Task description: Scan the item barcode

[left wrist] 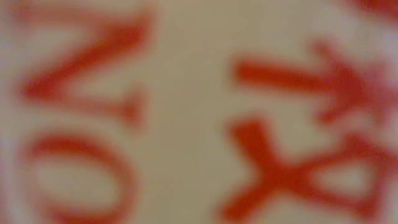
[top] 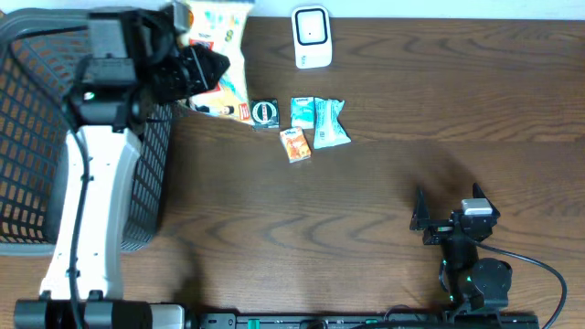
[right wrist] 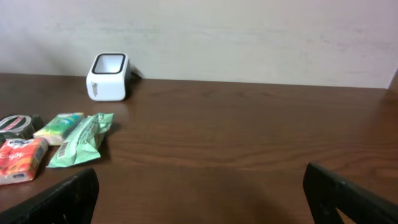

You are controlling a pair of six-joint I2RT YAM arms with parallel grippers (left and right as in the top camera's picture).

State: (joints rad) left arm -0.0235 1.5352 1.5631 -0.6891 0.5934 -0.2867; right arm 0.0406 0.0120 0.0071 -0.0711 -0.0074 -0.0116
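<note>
Risk, basket (top: pixel 27 110): its right wall stands just beside the held item. A low swing toward the scanner could snag the bag on the rim.
Risk, snack bag (top: pixel 224 41): this is the task item, at the far edge of the surface (top: pixel 384 183), between basket and scanner. The left hand (top: pixel 203 71) is closed on its left side. A soft pouch gripped at one edge is likely to sag, crease or slip. The barcode is not visible, so it may face away from the reader. Whether the bag's lower corner rests on the surface cannot be told.
Risk, left wrist view: it shows only blurred red print, so it gives no guidance for alignment.
Risk, scanner (top: pixel 311 37): a light freestanding unit, right of the bag. A wide bag brought in fast could tip or shift it.
Risk, small items: they lie just beside the bag's lower corner. A low pass could sweep them aside.
Count, arms: 2. The right hand (top: pixel 420 219) stands fully open and empty, well apart from everything.
Count, basket: 1.
Count, snack bag: 1.
Count, scanner: 1.
Count, small items: 4, namely green packet (top: pixel 331 124), teal packet (top: pixel 302 111), orange carton (top: pixel 294 145), black round-labelled item (top: pixel 265 112).
</note>
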